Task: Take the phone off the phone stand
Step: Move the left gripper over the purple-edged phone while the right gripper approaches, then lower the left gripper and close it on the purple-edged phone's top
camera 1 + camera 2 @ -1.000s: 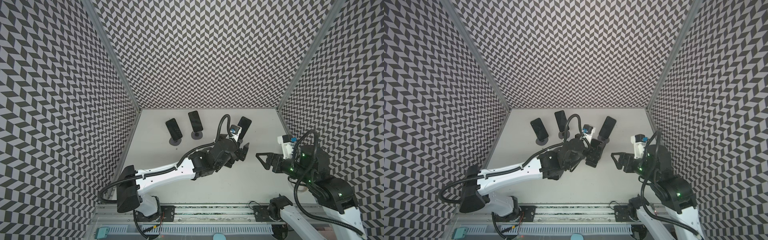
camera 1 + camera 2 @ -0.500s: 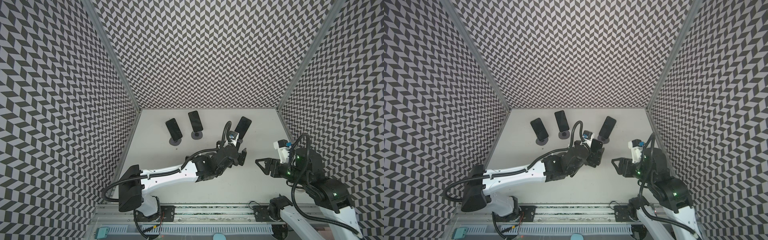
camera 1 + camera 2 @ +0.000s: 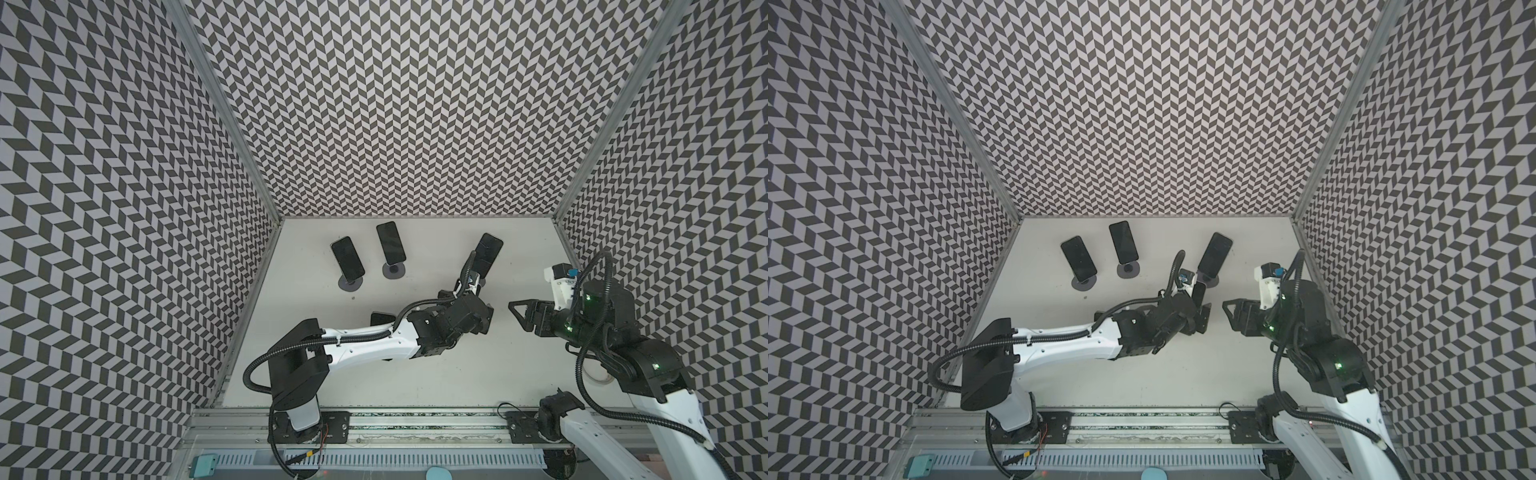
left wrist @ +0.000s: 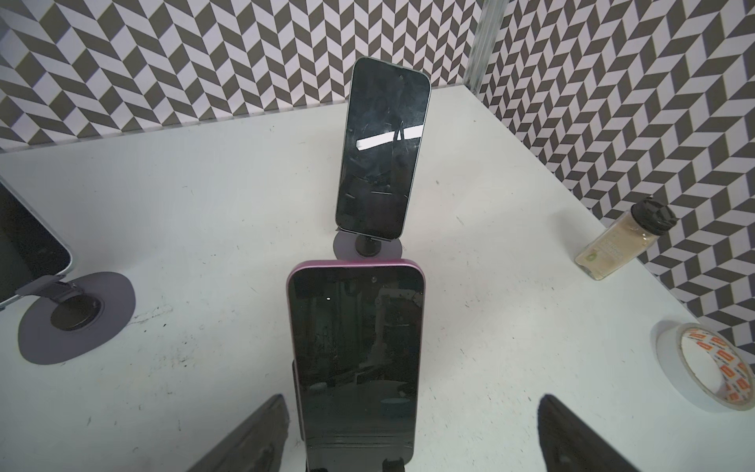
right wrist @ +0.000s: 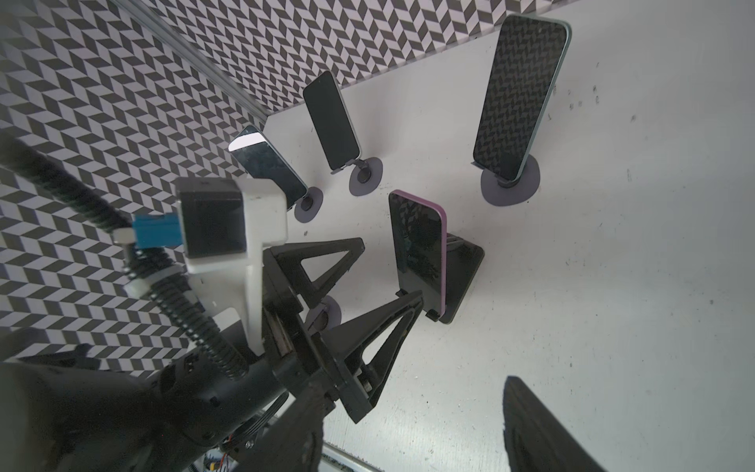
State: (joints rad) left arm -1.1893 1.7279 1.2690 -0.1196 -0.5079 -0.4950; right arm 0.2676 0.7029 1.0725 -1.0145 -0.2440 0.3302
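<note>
Phone (image 4: 355, 359) with a pink rim and a shiny black glass face stands almost upright on the phone stand (image 5: 463, 278). The stand is a flat black plate with a small lip at the bottom. It sits on the white, scuffed table (image 4: 184, 196), right in front of the left gripper (image 4: 412, 399).

That gripper's jaws are wide apart. Its black plastic fingers (image 4: 253, 437) are shaped like hollow triangles. One is on each side of the phone, and they do not squeeze it. One fingertip is just beside the phone's bottom corner.

The right gripper (image 3: 515, 307) hangs off to the side, apart from the phone. Its jaws are apart.

A bit farther off, near the side wall, are a roll of white tape (image 4: 670, 363) and a small jar (image 4: 617, 245) of tan powder with a black cap.

Farther back, three more flat, dark phones lean on thin stands with round grey bases (image 3: 394, 271): a left phone (image 3: 348, 257), a middle phone (image 3: 390, 246) and a right phone (image 3: 488, 253).

Last comes the back wall (image 3: 395, 104), covered in black and white zigzags.
</note>
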